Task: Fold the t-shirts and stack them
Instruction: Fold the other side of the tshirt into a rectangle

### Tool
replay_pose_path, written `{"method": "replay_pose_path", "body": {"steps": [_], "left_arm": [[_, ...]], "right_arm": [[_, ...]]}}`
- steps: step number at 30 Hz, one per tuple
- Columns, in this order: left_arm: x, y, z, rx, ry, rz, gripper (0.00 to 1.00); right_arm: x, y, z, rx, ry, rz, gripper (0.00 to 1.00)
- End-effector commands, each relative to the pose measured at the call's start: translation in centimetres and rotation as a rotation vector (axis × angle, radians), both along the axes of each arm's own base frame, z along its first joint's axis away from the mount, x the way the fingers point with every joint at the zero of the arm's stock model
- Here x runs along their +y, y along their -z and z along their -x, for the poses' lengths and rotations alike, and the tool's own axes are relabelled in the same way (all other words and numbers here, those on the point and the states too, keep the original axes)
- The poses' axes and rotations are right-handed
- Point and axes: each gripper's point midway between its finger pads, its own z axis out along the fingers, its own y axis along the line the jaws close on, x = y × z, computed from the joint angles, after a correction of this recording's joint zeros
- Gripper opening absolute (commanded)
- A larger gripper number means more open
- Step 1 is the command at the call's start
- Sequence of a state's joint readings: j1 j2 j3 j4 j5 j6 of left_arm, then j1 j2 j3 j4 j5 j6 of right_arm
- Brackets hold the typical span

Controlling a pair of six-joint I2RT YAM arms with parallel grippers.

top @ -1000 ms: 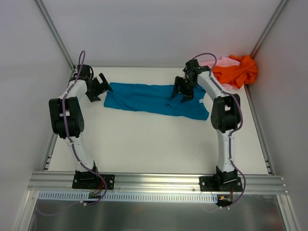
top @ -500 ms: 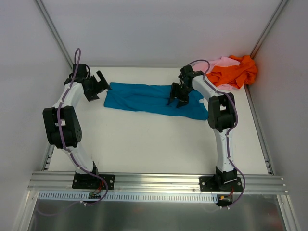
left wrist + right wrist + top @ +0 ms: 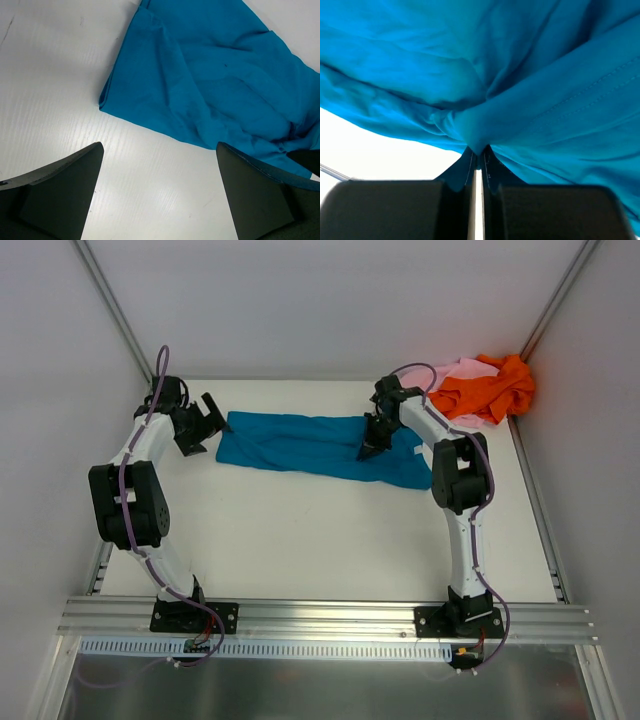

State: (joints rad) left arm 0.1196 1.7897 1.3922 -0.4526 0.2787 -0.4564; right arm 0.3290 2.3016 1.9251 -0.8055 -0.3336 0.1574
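Observation:
The teal-blue t-shirt (image 3: 300,443) lies crumpled in a long strip across the back of the table. My right gripper (image 3: 372,447) is shut on a pinched fold of the teal-blue t-shirt (image 3: 530,100) near its middle-right part, the cloth bunching up between the fingertips (image 3: 467,159). My left gripper (image 3: 208,425) stands open just left of the shirt's left end, above bare table, with the teal-blue t-shirt (image 3: 210,80) ahead of its fingers (image 3: 65,190). The orange t-shirt (image 3: 490,388) and the pale pink t-shirt (image 3: 458,368) lie heaped in the back right corner.
White walls with metal frame posts close in the table at the back and both sides. An aluminium rail (image 3: 320,618) runs along the near edge, where both arm bases are bolted.
My right gripper has moved a little left onto the teal shirt and closed on a fold of it. The left arm drew back slightly towards the left wall and stays open.

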Motion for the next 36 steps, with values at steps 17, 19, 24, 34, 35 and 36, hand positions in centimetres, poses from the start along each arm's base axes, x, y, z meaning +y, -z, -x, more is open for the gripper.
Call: {"method": "replay_pose_path", "body": {"steps": [17,19,24,34,35,36], "left_arm": [[-0.4,-1.5,1.1,-0.033,0.028,0.008,0.99],[-0.4,-1.4,1.3,-0.029,0.03,0.007,0.99],[-0.6,-1.0,1.4,-0.019,0.033,0.015,0.99],[-0.9,-0.5,1.1,-0.009,0.039,0.027,0.99],[-1.0,-0.5,1.1,-0.012,0.039,0.029,0.99],[-1.1,-0.5,1.1,-0.01,0.041,0.031,0.99]], "right_arm": [[-2.3,-7.1,-7.2,-0.184,0.103,-0.042,0.0],[-2.5,-6.6,-7.6,-0.183,0.112,-0.042,0.0],[-2.9,-5.0,-7.9,-0.154,0.123,-0.047,0.48],[-5.3,-6.1,-6.0,-0.193,0.115,0.023,1.0],[-6.2,-5.3,-5.5,-0.182,0.119,0.063,0.99],[-6.8,-5.2,-5.3,-0.183,0.116,0.084,0.99]]}}
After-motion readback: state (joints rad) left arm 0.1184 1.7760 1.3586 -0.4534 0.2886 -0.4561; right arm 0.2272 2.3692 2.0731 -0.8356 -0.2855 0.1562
